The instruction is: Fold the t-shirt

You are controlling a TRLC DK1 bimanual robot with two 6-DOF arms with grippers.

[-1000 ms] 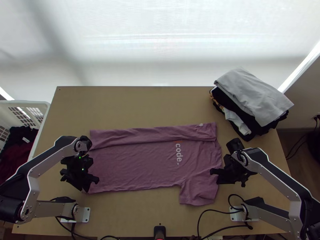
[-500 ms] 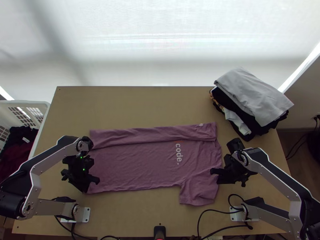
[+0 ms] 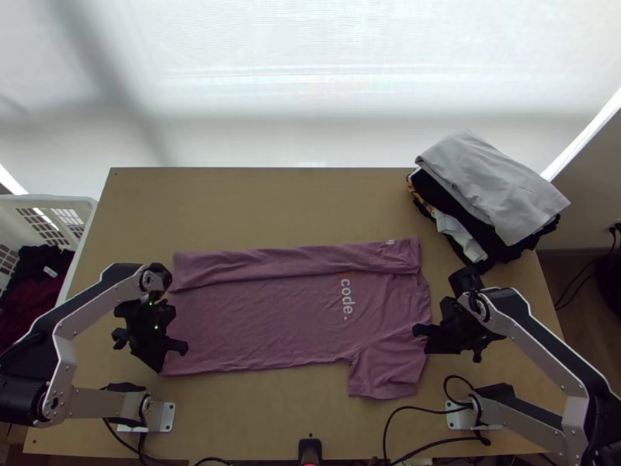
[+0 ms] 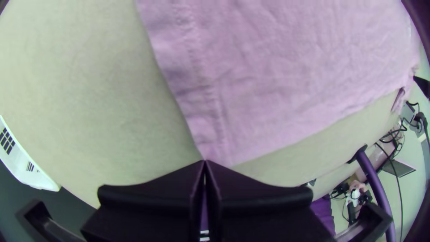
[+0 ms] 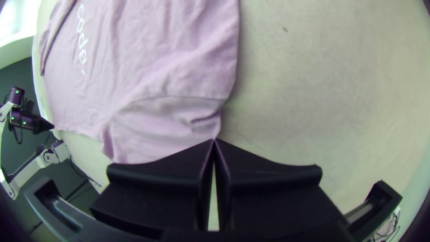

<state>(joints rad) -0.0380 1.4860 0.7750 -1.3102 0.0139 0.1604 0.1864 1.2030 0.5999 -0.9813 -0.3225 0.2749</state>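
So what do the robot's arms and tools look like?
The left arm and right arm have angular silver-grey links and black joints. The left tool and right tool are black, with wide, flat fingers. Small green lights mark the left arm. Black cables trail near the bases.

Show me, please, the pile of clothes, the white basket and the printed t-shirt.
Clothes pile [image 3: 490,186]: top view, on its grey top layer.
White basket [image 3: 46,199]: top view, on its rim.
T-shirt [image 3: 279,318]: top view, on its flat body.
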